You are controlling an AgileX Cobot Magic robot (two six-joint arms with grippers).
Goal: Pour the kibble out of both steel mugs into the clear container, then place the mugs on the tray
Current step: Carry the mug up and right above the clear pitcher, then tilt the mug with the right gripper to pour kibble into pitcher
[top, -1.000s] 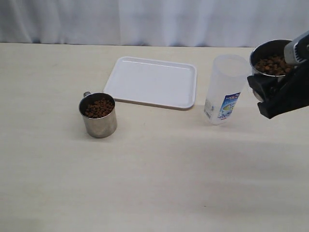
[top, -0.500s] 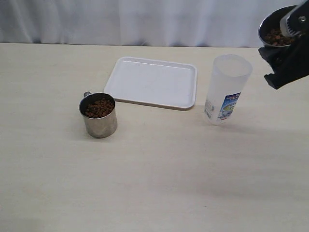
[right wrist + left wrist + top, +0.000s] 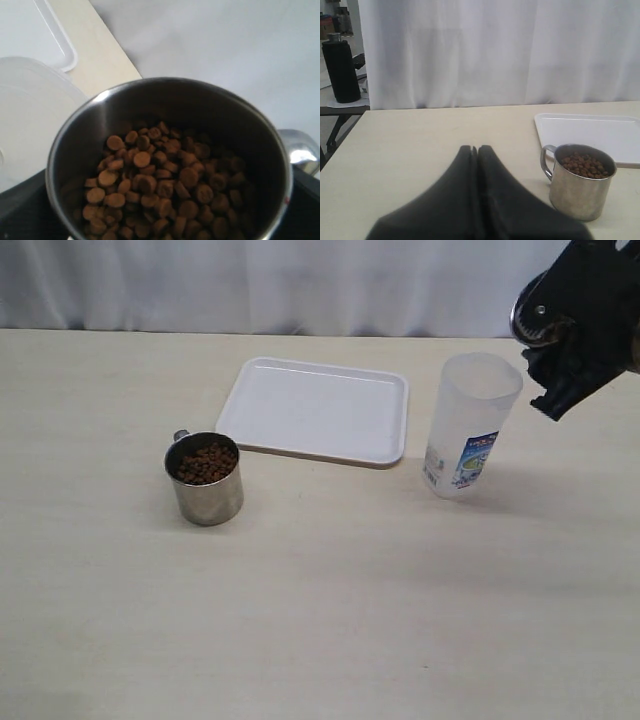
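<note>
Since the right gripper [image 3: 572, 345] has moved the steel mug [image 3: 528, 320] of kibble [image 3: 155, 195] it clamps to the frame's upper right, beside the clear container [image 3: 470, 425] rim, expect pouring next; the left gripper [image 3: 477, 150] rests closed, empty.

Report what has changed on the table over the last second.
The right gripper, holding the shiny steel mug of brown kibble pellets, moved it sideways, close to the tall clear plastic tumbler's rim. The kibble remains in the mug. Unchanged: the second steel mug on the table, the white rectangular tray, the tumbler, and the shut left gripper.
</note>
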